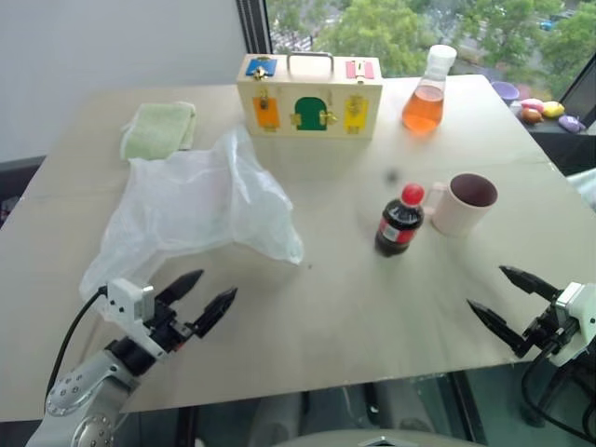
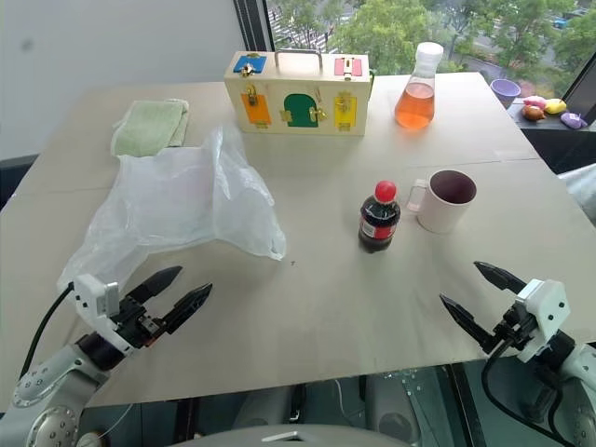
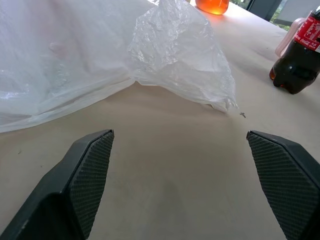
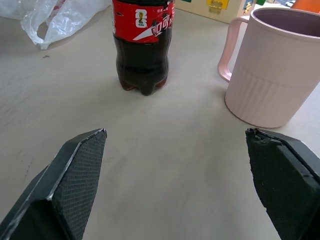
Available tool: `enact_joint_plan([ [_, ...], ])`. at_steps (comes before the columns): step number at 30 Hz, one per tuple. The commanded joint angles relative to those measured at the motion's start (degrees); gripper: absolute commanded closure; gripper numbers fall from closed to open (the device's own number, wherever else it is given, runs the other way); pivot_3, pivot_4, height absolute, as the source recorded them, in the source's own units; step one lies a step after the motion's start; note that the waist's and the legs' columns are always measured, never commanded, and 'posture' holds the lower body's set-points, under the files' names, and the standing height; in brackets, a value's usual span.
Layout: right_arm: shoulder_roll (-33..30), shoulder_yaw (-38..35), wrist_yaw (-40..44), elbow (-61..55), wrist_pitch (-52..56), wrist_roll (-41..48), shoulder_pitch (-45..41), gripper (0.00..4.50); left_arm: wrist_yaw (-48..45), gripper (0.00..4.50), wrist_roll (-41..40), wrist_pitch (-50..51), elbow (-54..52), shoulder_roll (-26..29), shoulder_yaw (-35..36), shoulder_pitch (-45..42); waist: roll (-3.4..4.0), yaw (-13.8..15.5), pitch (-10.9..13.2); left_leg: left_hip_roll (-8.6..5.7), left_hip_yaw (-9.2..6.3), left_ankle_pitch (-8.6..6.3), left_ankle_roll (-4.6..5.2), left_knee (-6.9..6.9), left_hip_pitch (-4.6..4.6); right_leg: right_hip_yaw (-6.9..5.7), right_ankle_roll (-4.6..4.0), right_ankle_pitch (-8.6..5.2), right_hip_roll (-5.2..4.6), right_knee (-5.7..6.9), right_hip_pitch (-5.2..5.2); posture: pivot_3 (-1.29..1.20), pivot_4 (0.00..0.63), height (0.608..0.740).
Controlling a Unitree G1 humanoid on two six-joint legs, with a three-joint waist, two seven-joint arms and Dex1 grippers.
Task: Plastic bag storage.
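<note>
1 large translucent white crinkled plastic bag [image 1: 191, 207] lies spread on the pale wooden counter [image 1: 354, 307], just ahead of the left tool [image 1: 203, 300], long axis running diagonally toward the wooden latch box [image 1: 309, 95]. Left arm nearer. 2 tools, both spread, empty; right tool [image 1: 507, 303] well apart. 1 cola bottle [image 1: 400, 220], 1 pink mug [image 1: 466, 203].

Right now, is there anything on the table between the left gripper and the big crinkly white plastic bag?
Nothing visible: bare tabletop separates the open left gripper from the large translucent white plastic bag. The cola bottle stands off to the right.
</note>
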Motion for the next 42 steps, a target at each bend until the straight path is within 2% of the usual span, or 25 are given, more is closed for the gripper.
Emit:
enact_joint_plan([
  [1,0.55,0.99,-0.79,-3.91,-0.48,1.52,-0.97,0.01,0.70,0.04,0.03,-0.68,-0.90,0.53,1.06,-1.94,0.00,0.00,0.00,0.00,0.00,0.00,0.00,0.00,0.00,0.00,0.00,0.00,0.00,0.00,0.00,0.00,0.150,0.740],
  [6,1.67,7.13,-1.82,-14.75,-0.58,2.57,-2.86,0.01,2.18,0.04,3.35,-2.01,1.24,2.66,1.51,-8.35,0.09,0.06,-0.05,0.02,-0.05,0.01,0.00,0.01,0.06,-0.02,0.01,0.01,0.05,0.10,0.02,0.00,0.150,0.740],
  [9,-1.07,11.39,-1.14,-20.47,2.62,3.73,-5.61,0.01,3.52,0.04,7.31,-4.96,3.54,2.87,1.28,-11.10,0.07,-0.14,-0.04,0.01,0.00,0.01,0.00,0.00,0.05,0.02,0.00,0.01,0.04,0.06,0.04,0.00,0.150,0.740],
  [14,-6.13,15.30,0.12,-26.70,8.31,8.35,-8.43,0.01,6.13,0.04,19.82,-14.83,13.26,6.38,1.60,-14.62,-0.01,0.24,-0.07,-0.01,-0.08,0.01,0.00,0.00,0.03,-0.03,-0.02,0.02,0.04,0.05,0.04,0.00,0.150,0.740],
  [20,-7.52,16.56,-0.04,-27.49,8.62,7.66,-8.96,0.01,5.21,0.04,28.47,-26.64,23.33,9.53,-2.11,-17.27,-0.15,1.04,-0.14,-0.02,-0.03,0.01,0.00,0.00,0.03,-0.03,-0.01,0.02,0.01,0.02,0.04,0.00,0.150,0.740],
  [25,-6.90,16.99,-0.94,-27.64,7.78,6.40,-7.90,0.01,6.90,0.04,33.72,-30.27,28.70,9.70,-6.22,-21.50,-0.21,1.42,-0.17,-0.01,-0.09,0.01,0.00,0.01,0.03,-0.09,-0.01,0.03,0.01,0.03,0.07,0.00,0.150,0.740],
  [34,-5.13,16.78,-3.16,-28.23,5.63,3.51,-4.23,0.01,19.64,0.04,46.64,-36.34,40.13,9.85,-11.52,-30.75,-0.26,1.31,-0.21,-0.02,-0.07,0.01,0.00,0.01,0.09,-0.08,0.18,0.21,0.00,0.05,0.11,0.00,0.150,0.740],
  [42,-5.00,16.48,-3.24,-26.95,4.42,2.49,-3.72,0.01,24.55,0.04,48.97,-39.65,48.32,6.57,-16.23,-38.98,-0.27,1.45,-0.24,-0.02,-0.11,0.01,0.00,0.02,0.19,-0.13,0.19,0.21,-0.01,0.06,0.26,0.00,0.150,0.740],
])
